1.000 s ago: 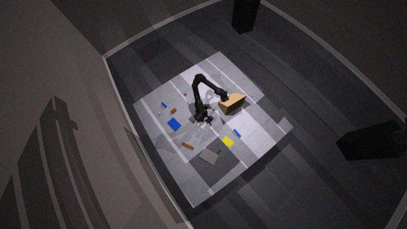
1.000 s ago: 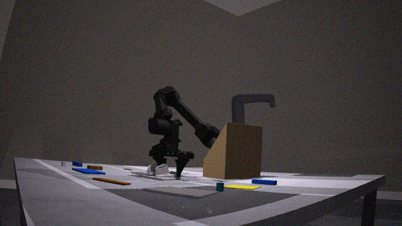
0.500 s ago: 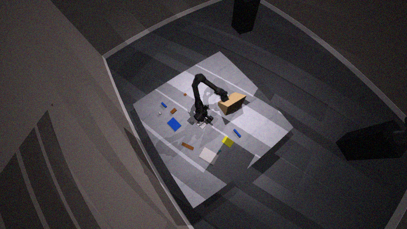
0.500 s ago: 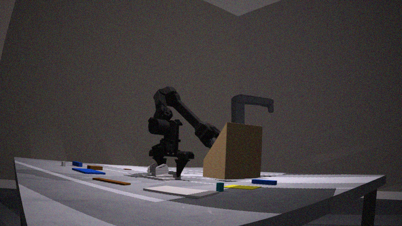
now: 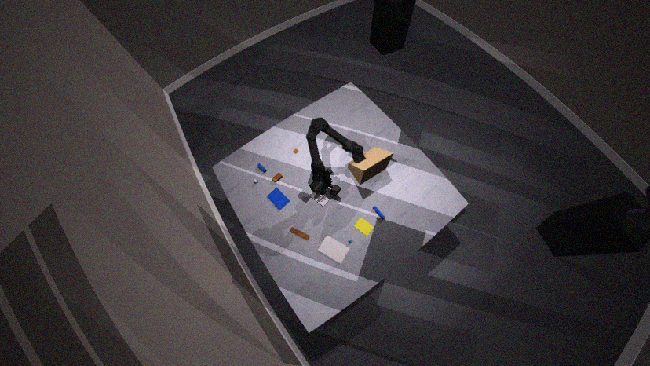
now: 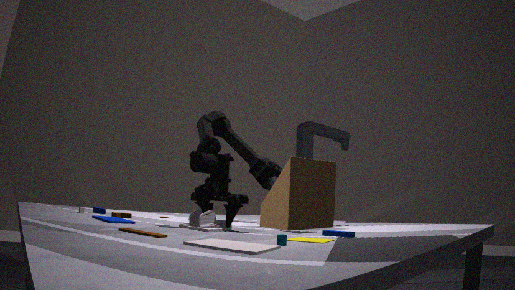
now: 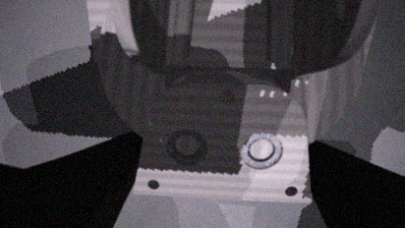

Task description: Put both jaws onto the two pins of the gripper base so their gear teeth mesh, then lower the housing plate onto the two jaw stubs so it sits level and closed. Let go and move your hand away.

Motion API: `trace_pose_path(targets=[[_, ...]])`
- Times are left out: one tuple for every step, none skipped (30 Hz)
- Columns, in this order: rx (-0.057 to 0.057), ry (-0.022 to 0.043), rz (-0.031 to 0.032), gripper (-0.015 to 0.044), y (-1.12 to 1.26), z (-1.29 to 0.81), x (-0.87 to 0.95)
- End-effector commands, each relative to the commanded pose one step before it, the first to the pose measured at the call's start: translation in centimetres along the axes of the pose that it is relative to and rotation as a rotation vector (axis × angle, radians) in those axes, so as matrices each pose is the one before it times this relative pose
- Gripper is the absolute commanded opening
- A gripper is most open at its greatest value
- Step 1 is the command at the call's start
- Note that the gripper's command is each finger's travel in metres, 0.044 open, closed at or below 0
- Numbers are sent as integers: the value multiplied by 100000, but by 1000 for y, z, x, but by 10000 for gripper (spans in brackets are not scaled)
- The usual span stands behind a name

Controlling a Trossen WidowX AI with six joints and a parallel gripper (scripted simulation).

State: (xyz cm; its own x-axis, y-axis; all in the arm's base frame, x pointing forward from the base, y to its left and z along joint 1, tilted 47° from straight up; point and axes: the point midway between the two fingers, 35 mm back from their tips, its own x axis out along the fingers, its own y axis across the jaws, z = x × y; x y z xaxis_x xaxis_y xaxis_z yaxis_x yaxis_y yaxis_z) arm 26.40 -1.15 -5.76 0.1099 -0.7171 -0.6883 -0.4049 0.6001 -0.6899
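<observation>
My gripper (image 5: 323, 194) (image 6: 218, 221) (image 7: 222, 142) points down low over the assembly, its fingers on opposite sides of the pale housing plate (image 7: 221, 162), and appears shut on it. Two round stubs ringed by holes, the left one (image 7: 187, 145) in shadow and the right one (image 7: 261, 148) lit, show in the wrist view. Two small dark holes lie along the near edge. In the exterior view, the white flat gripper base (image 6: 203, 228) lies on the table with pale upright parts (image 6: 203, 218) above it. The jaw teeth, and whether the housing sits fully level, cannot be made out.
A tan wedge-shaped block (image 5: 376, 159) (image 6: 311, 194) stands beside the arm. A blue plate (image 5: 278, 198) (image 6: 113, 219), a white plate (image 5: 334, 249) (image 6: 230, 246), a yellow plate (image 5: 363, 226) (image 6: 311, 239), a teal cylinder (image 6: 282, 239) and several blue and brown blocks lie around.
</observation>
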Motion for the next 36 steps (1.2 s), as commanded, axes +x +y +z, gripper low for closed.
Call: trace_pose_path(targets=[[-295, 3, -200, 351, -35, -2, 59], [0, 0, 0, 351, 0, 0, 0], [0, 0, 0, 351, 0, 0, 0], [0, 0, 0, 351, 0, 0, 0], [0, 0, 0, 351, 0, 0, 0], [0, 0, 0, 351, 0, 0, 0], [0, 0, 0, 351, 0, 0, 0], [0, 0, 0, 351, 0, 0, 0], [0, 0, 0, 351, 0, 0, 0], [0, 0, 0, 351, 0, 0, 0], [0, 0, 0, 351, 0, 0, 0], [0, 0, 0, 351, 0, 0, 0], [0, 0, 0, 351, 0, 0, 0], [0, 0, 0, 351, 0, 0, 0], [0, 0, 0, 351, 0, 0, 0], [0, 0, 0, 351, 0, 0, 0], [0, 0, 0, 351, 0, 0, 0], [0, 0, 0, 351, 0, 0, 0], [0, 0, 0, 351, 0, 0, 0], [0, 0, 0, 351, 0, 0, 0], [0, 0, 0, 351, 0, 0, 0], [0, 0, 0, 351, 0, 0, 0], [0, 0, 0, 351, 0, 0, 0], [0, 0, 0, 351, 0, 0, 0], [0, 0, 0, 351, 0, 0, 0], [0, 0, 0, 351, 0, 0, 0], [0, 0, 0, 351, 0, 0, 0], [0, 0, 0, 351, 0, 0, 0], [0, 0, 0, 351, 0, 0, 0], [0, 0, 0, 351, 0, 0, 0], [0, 0, 0, 351, 0, 0, 0], [0, 0, 0, 351, 0, 0, 0], [0, 0, 0, 351, 0, 0, 0], [297, -9, 199, 377, 36, 3, -57], [0, 0, 0, 403, 0, 0, 0], [2, -2, 1, 430, 0, 1, 0]])
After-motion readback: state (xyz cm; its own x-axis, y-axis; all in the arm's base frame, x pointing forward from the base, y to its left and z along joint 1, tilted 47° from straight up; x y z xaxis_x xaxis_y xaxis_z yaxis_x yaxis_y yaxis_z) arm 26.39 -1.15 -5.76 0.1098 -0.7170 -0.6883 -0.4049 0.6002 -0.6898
